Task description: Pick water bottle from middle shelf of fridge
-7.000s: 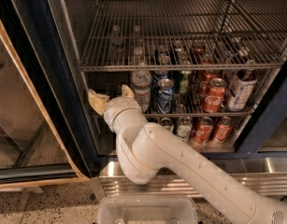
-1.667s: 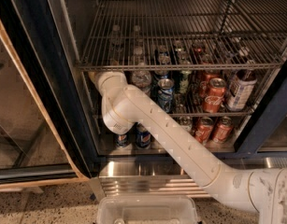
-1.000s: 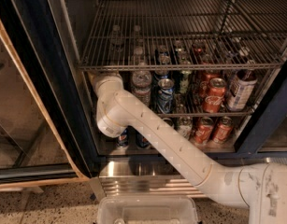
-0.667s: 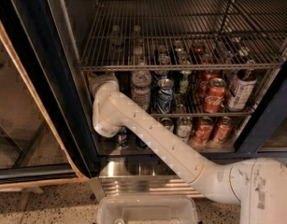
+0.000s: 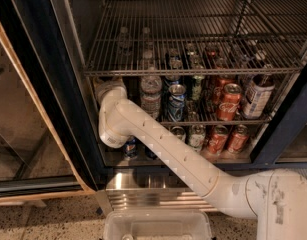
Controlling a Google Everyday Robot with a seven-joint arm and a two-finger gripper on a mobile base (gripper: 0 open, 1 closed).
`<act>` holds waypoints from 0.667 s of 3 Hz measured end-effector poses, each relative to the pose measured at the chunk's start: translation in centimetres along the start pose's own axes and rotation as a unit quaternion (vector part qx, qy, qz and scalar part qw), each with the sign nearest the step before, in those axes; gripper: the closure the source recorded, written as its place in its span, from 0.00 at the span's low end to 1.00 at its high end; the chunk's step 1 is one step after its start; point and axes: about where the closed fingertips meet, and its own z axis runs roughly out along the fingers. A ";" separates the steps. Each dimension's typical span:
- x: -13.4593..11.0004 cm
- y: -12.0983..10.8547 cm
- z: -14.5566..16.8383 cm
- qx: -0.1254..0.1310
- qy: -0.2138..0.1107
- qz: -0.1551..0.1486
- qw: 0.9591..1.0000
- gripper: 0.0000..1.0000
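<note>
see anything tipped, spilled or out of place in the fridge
Nothing stands out. The clear ribbed plastic water bottle and the coloured soda cans stand upright on the silver wire middle shelf; the gripper is just left of the bottle.

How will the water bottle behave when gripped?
The water bottle stands tall and narrow on the wire middle shelf, so a nudge would probably tip it onto the blue can. Its ribbed wall likely flexes. The gripper sits left of it.

Dim, warm light. Fridge (image 5: 57, 84) interior shadowed toward the back; tool (image 5: 109, 87) in gloom at middle shelf's (image 5: 213, 122) left end.
</note>
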 end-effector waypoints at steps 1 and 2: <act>0.0 0.0 0.0 0.000 0.000 0.000 1.000 0.54; -0.6 -0.6 1.0 0.011 -0.008 -0.006 1.000 0.63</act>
